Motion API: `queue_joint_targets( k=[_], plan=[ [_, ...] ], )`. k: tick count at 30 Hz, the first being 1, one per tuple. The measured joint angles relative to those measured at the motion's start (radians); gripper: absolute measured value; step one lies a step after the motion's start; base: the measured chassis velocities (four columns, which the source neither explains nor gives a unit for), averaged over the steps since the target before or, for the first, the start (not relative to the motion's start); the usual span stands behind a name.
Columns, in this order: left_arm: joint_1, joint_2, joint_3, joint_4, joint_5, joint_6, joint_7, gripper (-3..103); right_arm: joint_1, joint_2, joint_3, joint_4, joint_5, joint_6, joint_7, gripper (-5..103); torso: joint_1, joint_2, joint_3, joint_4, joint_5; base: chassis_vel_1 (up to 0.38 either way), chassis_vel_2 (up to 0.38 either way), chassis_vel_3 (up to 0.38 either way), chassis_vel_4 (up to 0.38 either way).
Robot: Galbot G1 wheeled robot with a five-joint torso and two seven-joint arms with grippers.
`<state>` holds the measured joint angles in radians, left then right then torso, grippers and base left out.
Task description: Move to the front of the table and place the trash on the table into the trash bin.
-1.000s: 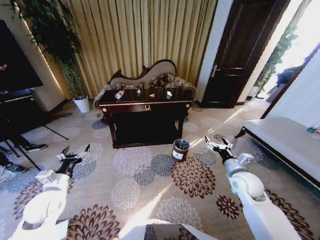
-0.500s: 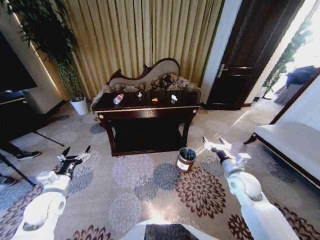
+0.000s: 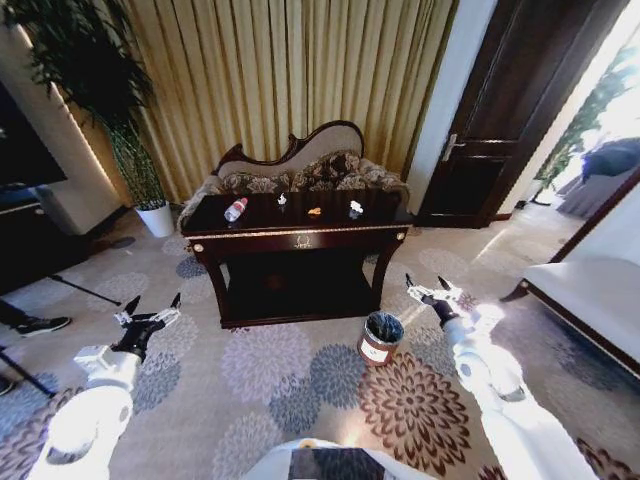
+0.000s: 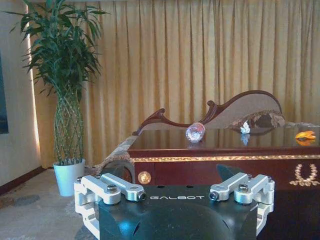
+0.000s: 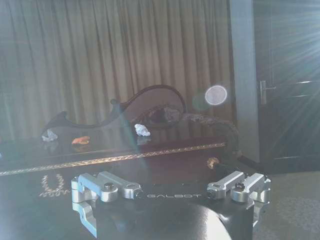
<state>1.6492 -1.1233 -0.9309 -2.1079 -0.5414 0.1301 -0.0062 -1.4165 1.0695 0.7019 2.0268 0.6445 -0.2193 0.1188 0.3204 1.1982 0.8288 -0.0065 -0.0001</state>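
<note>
Facing table [image 3: 297,236], both pincers splayed, low

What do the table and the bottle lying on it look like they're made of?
The table looks like dark polished wood: its glossy top mirrors the items on it, with a gilt trim line along the edge. The bottle seems clear plastic, see-through with a red label.

Glossy white, rounded arm shells; black wrists; silver, screw-fastened finger linkages on a black palm lettered "GALBOT" in white.
</note>
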Motion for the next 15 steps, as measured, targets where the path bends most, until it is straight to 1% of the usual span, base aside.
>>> queue_joint_targets(
  k=[2,5,10,12,15],
  plan=[
    [0.001,-0.002,0.0,0.001,0.004,-0.003,0.004,100,-0.001,0.001,0.001,0.0,0.0,0.0,0.0,100,0.0,0.0,0.0,0.0,0.0003,-0.243,0.258,0.255,-0.24],
    [0.002,-0.004,0.001,0.001,0.009,-0.003,0.006,100,-0.002,0.001,0.001,0.0,0.0,0.0,0.0,100,0.0,0.0,0.0,-0.0002,-0.0002,-0.265,0.241,0.262,-0.246],
    [0.001,-0.008,0.006,0.002,0.016,-0.005,0.007,100,-0.001,0.001,-0.002,0.0,-0.005,0.0,0.0,100,0.0,0.0,0.0,-0.0001,0.0006,-0.256,0.236,0.248,-0.236],
    [0.002,-0.008,0.006,0.003,0.018,-0.006,0.008,100,-0.001,0.002,-0.007,-0.001,-0.015,0.001,0.0,100,0.0,0.0,0.0,-0.0003,-0.0002,-0.216,0.213,0.223,-0.232],
    [0.003,-0.008,0.006,0.005,0.018,-0.007,0.01,100,-0.001,0.004,-0.012,-0.002,-0.02,0.002,0.0,100,0.0,0.0,0.0,0.0,-0.0002,-0.203,0.223,0.199,-0.235]
  ],
)
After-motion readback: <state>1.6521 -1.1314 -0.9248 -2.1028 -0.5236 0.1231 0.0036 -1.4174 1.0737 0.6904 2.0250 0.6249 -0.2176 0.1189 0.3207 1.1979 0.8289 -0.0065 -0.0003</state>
